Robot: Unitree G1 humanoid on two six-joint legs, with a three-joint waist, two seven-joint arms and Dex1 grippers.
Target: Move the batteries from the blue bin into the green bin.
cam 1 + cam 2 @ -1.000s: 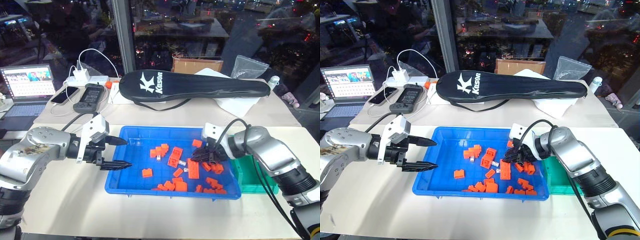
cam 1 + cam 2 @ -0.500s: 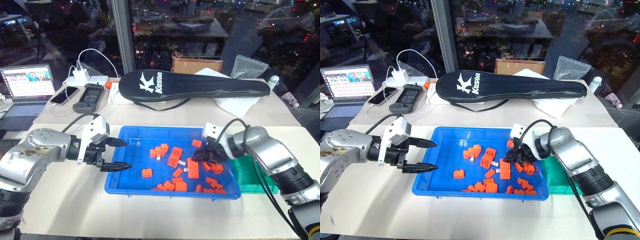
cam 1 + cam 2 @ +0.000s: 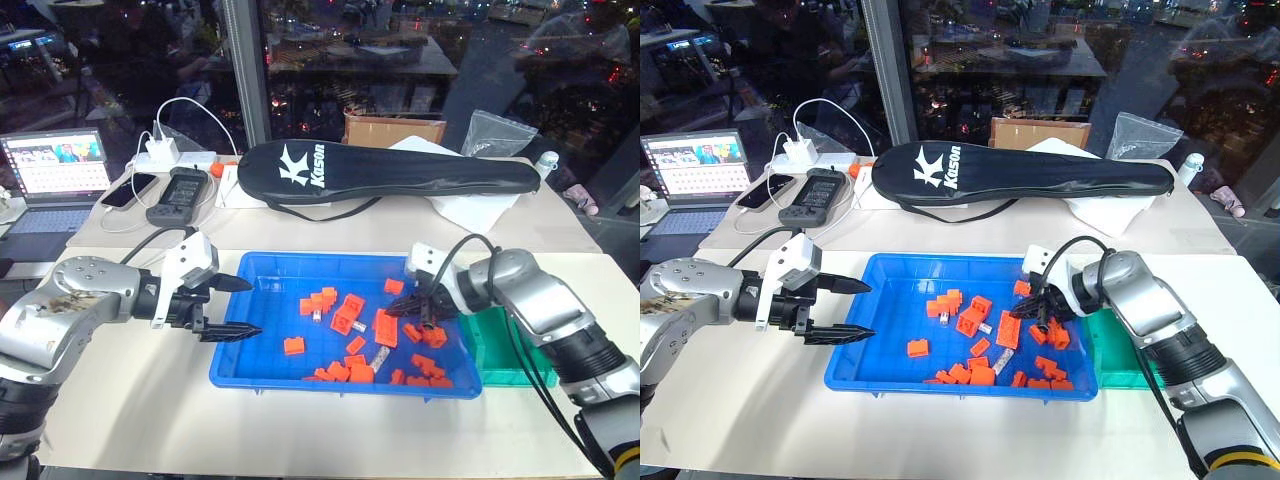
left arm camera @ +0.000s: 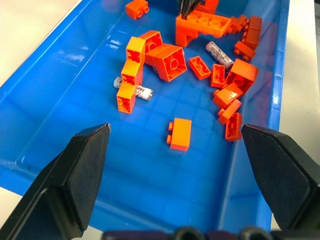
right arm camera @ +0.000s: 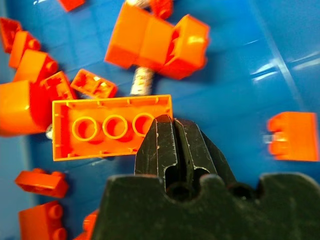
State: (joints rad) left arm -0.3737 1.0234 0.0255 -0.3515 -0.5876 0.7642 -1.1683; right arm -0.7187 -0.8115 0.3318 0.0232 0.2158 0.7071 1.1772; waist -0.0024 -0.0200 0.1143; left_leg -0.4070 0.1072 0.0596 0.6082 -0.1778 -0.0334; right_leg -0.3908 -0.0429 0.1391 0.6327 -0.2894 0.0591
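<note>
The blue bin (image 3: 262, 340) sits mid-table, scattered with orange bricks. One battery (image 3: 316, 315) lies by a brick cluster. Another battery (image 3: 380, 358) lies just in front of a long orange brick (image 3: 385, 325), which is tipped up on its edge. My right gripper (image 3: 418, 308) is shut, its tips touching that brick's rim (image 5: 112, 127); I cannot tell whether they pinch it. A battery (image 5: 142, 80) shows past the brick in the right wrist view. My left gripper (image 3: 250, 305) hangs open over the bin's left end, holding nothing. The green bin (image 3: 505, 350) stands against the blue bin's right side.
Behind the blue bin lie a long black racket case (image 3: 390, 170), a cardboard box (image 3: 390, 128) and a plastic bag (image 3: 495, 130). A laptop (image 3: 55, 165), a handheld device (image 3: 175, 195) and a charger with cables (image 3: 165, 152) are at the back left.
My right gripper closed and shifted slightly sideways. The long orange brick went from lying flat to tipped up, uncovering a battery beside it. The left arm stayed put.
</note>
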